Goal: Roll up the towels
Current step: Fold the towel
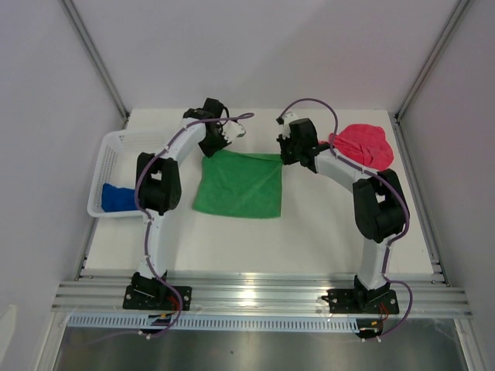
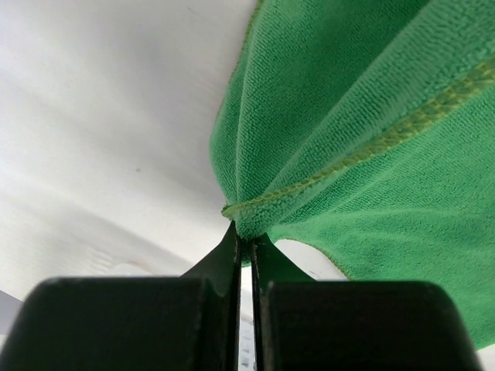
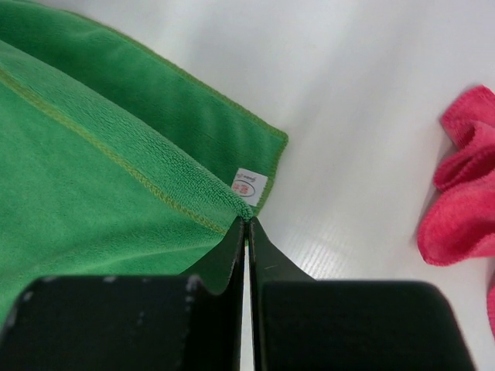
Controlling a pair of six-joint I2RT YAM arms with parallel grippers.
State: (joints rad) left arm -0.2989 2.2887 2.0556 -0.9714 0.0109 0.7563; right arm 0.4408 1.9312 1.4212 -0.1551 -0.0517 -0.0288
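Green towel (image 1: 240, 185) pinched by left claw (image 2: 246, 236) and right claw (image 3: 246, 224); one pink towel (image 1: 365, 144), one blue towel (image 1: 117, 198).

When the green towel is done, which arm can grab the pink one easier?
The right one, probably. The pink towel lies bunched at the far right of the table, close to the right gripper. The left gripper is across the green towel; both are shut on its far corners.

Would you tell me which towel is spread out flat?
The green towel, mid-table; the pink towel lies bunched, the blue towel sits in the basket.
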